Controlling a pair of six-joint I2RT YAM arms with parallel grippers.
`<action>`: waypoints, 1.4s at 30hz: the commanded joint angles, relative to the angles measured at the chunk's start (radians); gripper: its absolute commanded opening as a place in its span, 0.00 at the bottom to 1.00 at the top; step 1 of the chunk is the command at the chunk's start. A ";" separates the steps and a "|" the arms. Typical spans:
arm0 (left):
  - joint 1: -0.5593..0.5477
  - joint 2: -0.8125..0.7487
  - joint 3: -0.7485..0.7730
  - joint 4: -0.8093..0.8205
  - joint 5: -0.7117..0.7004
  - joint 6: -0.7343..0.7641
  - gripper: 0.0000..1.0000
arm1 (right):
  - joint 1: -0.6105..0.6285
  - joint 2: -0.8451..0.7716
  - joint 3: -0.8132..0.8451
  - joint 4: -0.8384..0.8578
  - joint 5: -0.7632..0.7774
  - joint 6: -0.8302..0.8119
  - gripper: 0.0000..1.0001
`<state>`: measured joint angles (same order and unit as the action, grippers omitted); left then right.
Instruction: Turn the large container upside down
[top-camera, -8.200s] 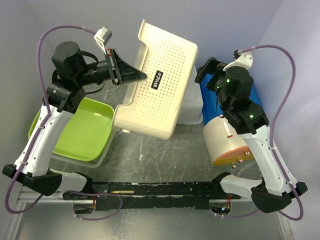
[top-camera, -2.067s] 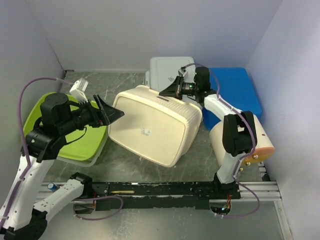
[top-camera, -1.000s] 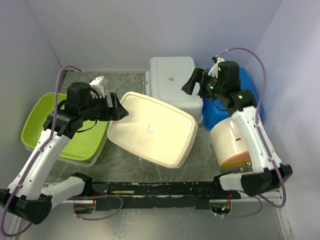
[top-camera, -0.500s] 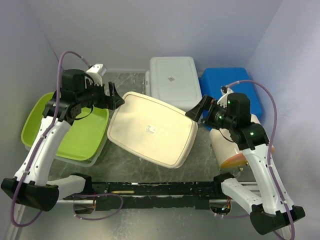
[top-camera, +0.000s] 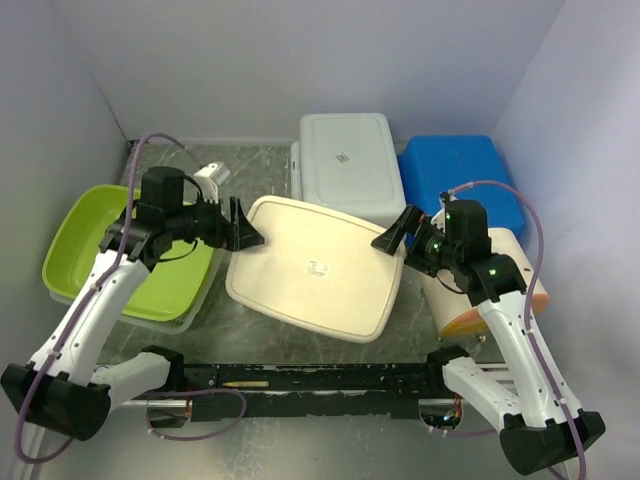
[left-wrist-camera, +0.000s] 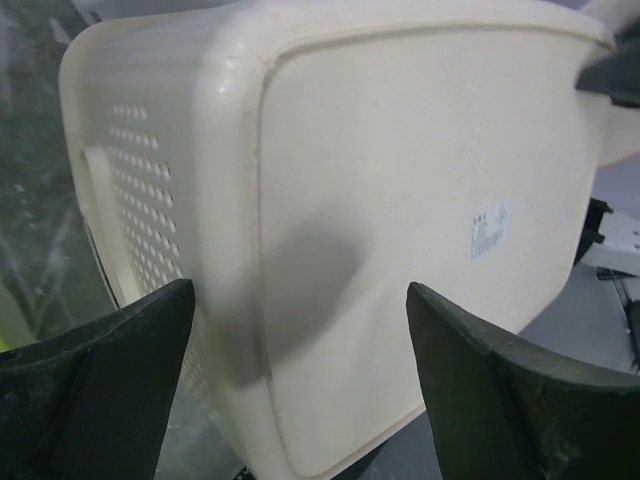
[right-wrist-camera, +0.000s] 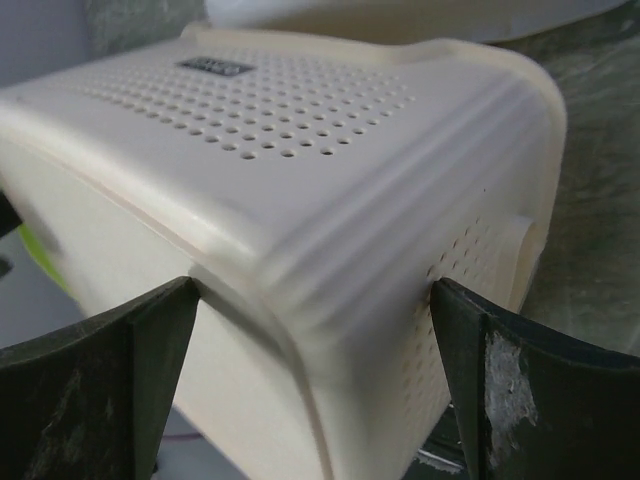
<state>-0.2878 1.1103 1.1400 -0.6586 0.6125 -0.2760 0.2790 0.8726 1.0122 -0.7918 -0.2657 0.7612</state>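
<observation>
The large container (top-camera: 315, 265) lies base-up in the middle of the table, its small sticker (top-camera: 320, 267) facing the camera. My left gripper (top-camera: 243, 230) is open at its left corner. In the left wrist view the cream base (left-wrist-camera: 400, 180) and perforated side wall fill the space between and beyond the black fingers (left-wrist-camera: 110, 380), with the gripper (left-wrist-camera: 300, 385) spread wide. My right gripper (top-camera: 393, 236) is open at the container's far right corner. In the right wrist view that rounded corner (right-wrist-camera: 330, 250) sits between the spread fingers (right-wrist-camera: 490, 390), gripper (right-wrist-camera: 315, 385).
A green tray (top-camera: 85, 235) sits at the left, under my left arm. A white basket (top-camera: 345, 160) lies upside down at the back, a blue tub (top-camera: 460, 170) to its right. A cream cylinder with an orange end (top-camera: 470, 295) lies under my right arm. A black rail (top-camera: 320, 380) runs along the near edge.
My right arm swung from the back down to the container's right corner. The left gripper dropped to the left corner. The container slid slightly to the right.
</observation>
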 joint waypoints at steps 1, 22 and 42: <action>-0.153 -0.060 -0.037 0.011 0.126 -0.158 0.93 | 0.011 0.009 0.005 0.078 -0.074 0.047 1.00; -0.248 -0.094 -0.174 0.035 0.020 -0.277 0.93 | 0.012 0.234 0.337 -0.023 0.155 -0.235 1.00; -0.252 0.035 0.303 -0.298 -0.460 -0.127 0.99 | 0.014 0.217 0.352 0.102 0.174 -0.265 1.00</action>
<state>-0.5350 1.1076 1.2560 -0.7986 0.4313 -0.4641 0.2893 1.1000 1.3251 -0.7807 -0.1154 0.5140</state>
